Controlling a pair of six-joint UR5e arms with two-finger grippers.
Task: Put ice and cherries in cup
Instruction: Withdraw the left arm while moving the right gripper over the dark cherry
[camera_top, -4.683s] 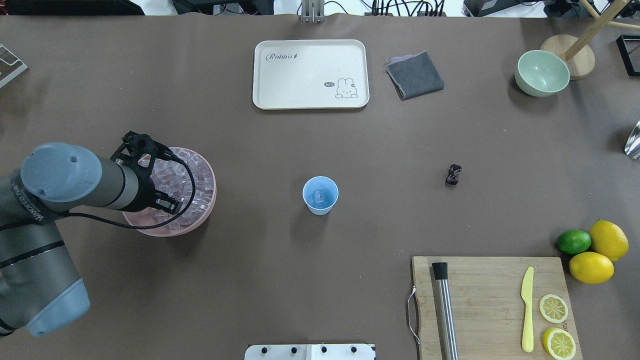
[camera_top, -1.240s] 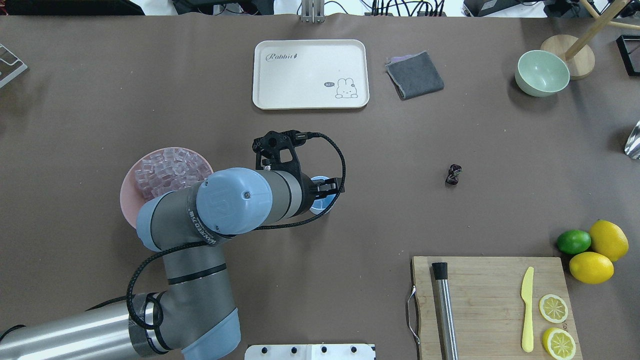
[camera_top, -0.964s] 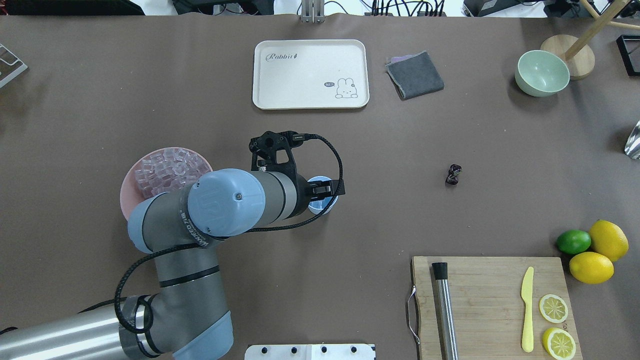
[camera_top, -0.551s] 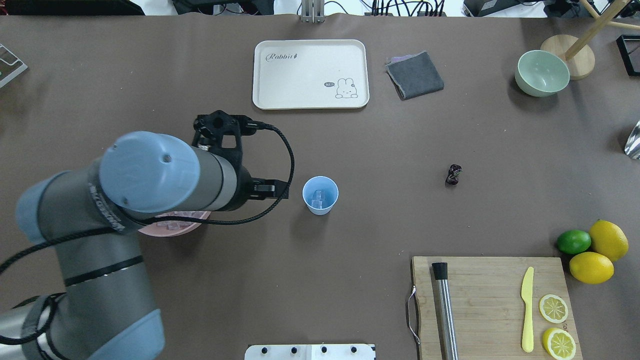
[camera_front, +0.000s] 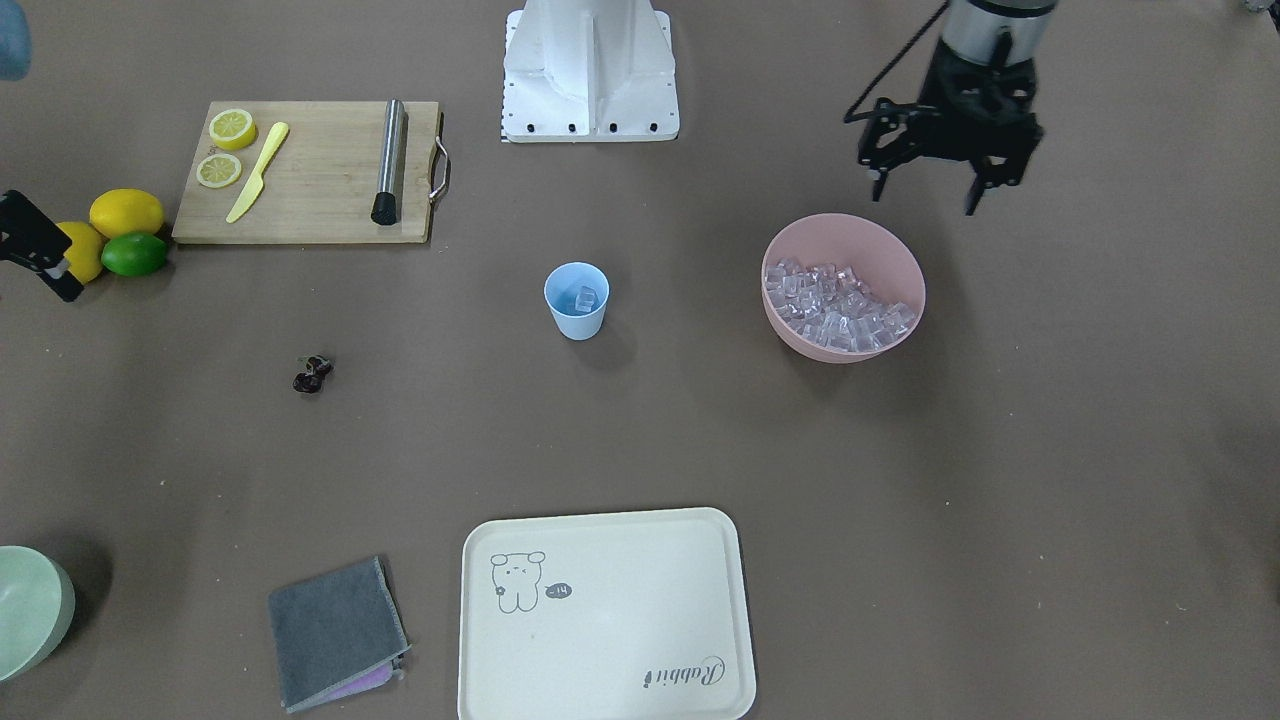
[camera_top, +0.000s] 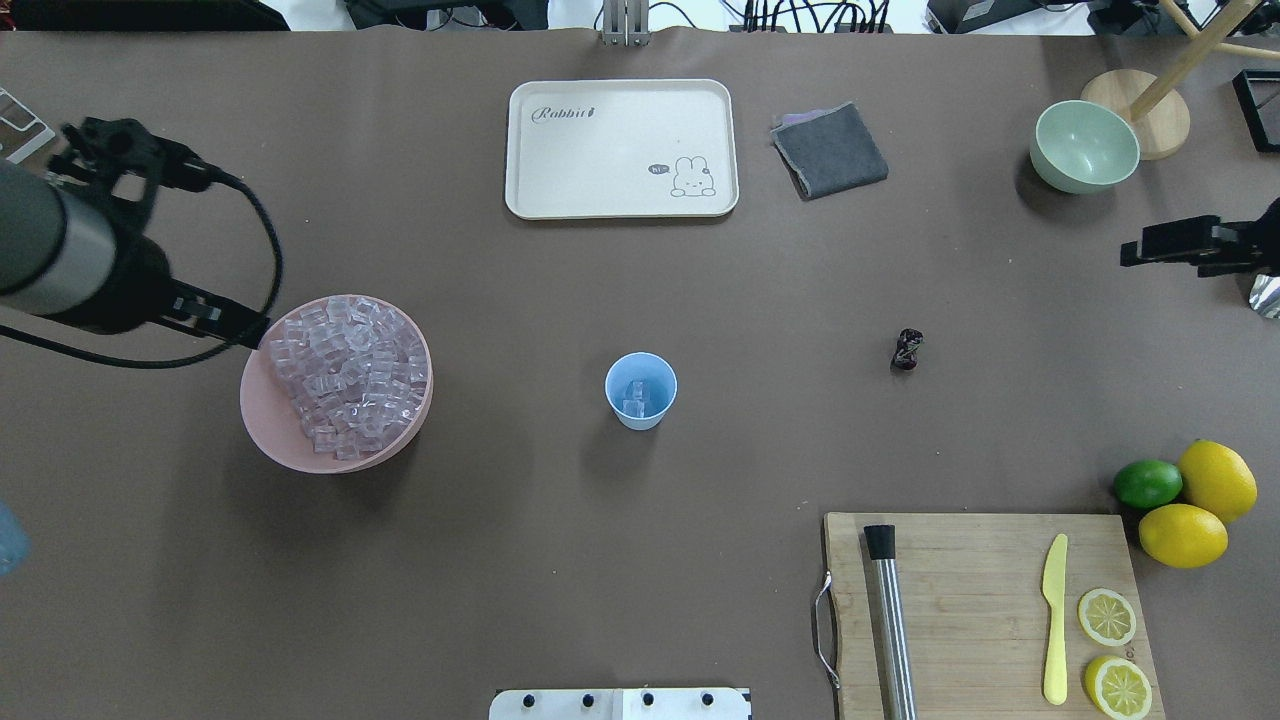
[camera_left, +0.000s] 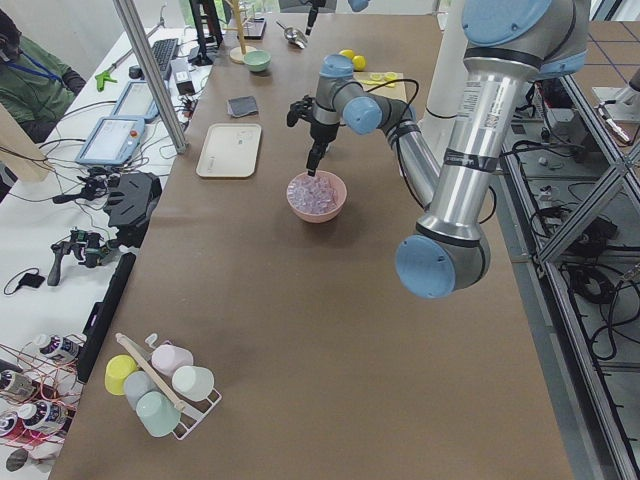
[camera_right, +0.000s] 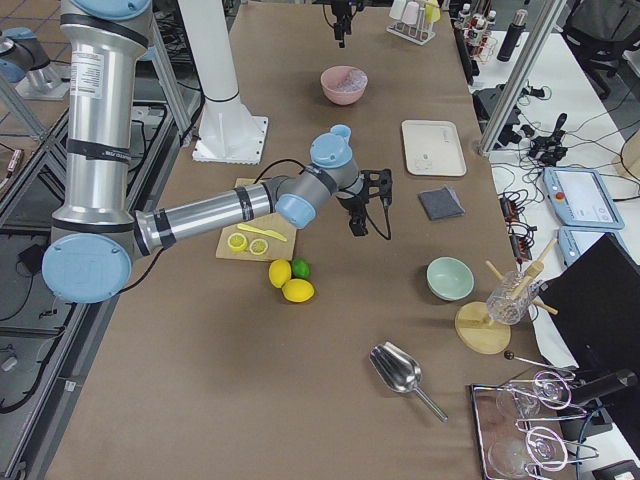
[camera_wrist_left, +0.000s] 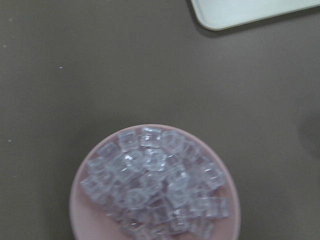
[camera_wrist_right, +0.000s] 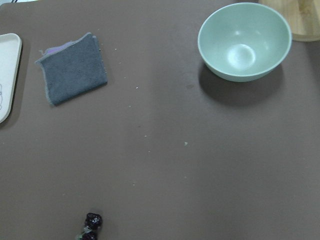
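Back from the cup (camera_top: 640, 422), my left claw (camera_front: 927, 192) now hangs spread wide, raised beside the pink bowl (camera_top: 270, 420) heaped with ice (camera_top: 350, 375). A few cubes lie in the cup. Cherries (camera_top: 907, 349) sit on the table toward my right. My right claw (camera_top: 1135, 250): spread wide too.

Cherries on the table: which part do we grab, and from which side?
Straight down with the right hand, pinching the dark fruit of the cherries, not the thin stems. The cluster lies low on the table, nothing close beside it, and looks longer front-to-back, so close across its left-right width.
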